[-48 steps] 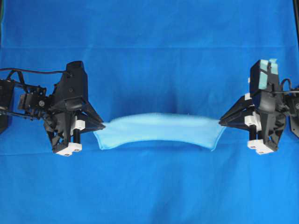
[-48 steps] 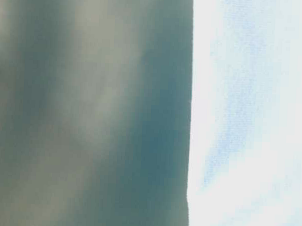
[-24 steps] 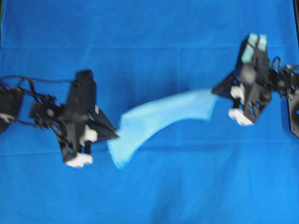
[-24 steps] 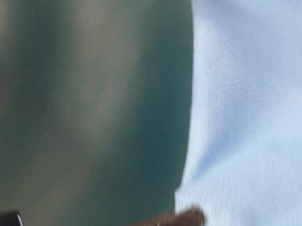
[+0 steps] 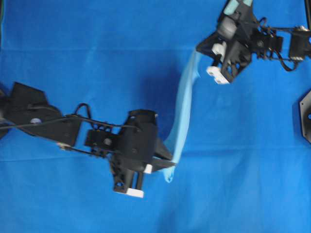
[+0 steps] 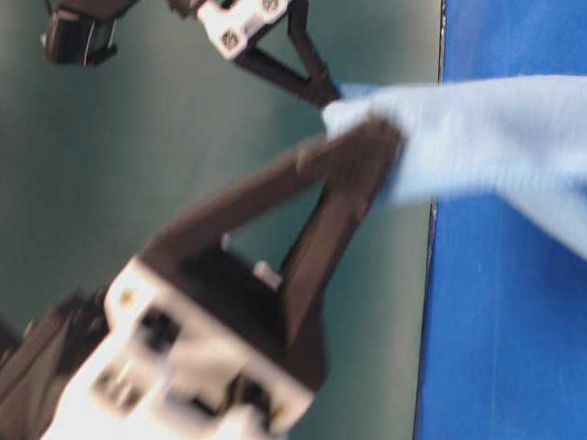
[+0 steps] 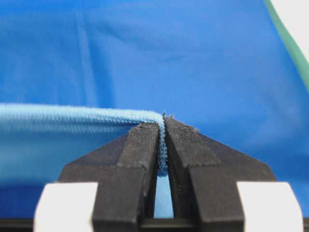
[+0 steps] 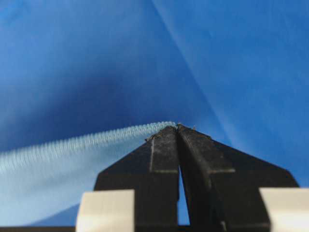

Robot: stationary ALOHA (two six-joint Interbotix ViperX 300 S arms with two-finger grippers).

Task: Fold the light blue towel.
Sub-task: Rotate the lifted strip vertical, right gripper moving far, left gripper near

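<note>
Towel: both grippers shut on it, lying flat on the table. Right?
Not flat. The towel hangs stretched between the left gripper and the right gripper, clear of the blue table cover, as the table-level view shows. Both are shut on it, per the wrist views.

Pale sky-blue microfibre towel point(image 5: 183, 109): formerly stretched level, left to right, across the overhead view; now drawn into a narrow band running steeply from upper right to lower centre. Left pincer point(image 5: 171, 158): carried rightward and down toward the middle. Right pincer point(image 5: 198, 48): carried up and leftward to the top of the view.
</note>
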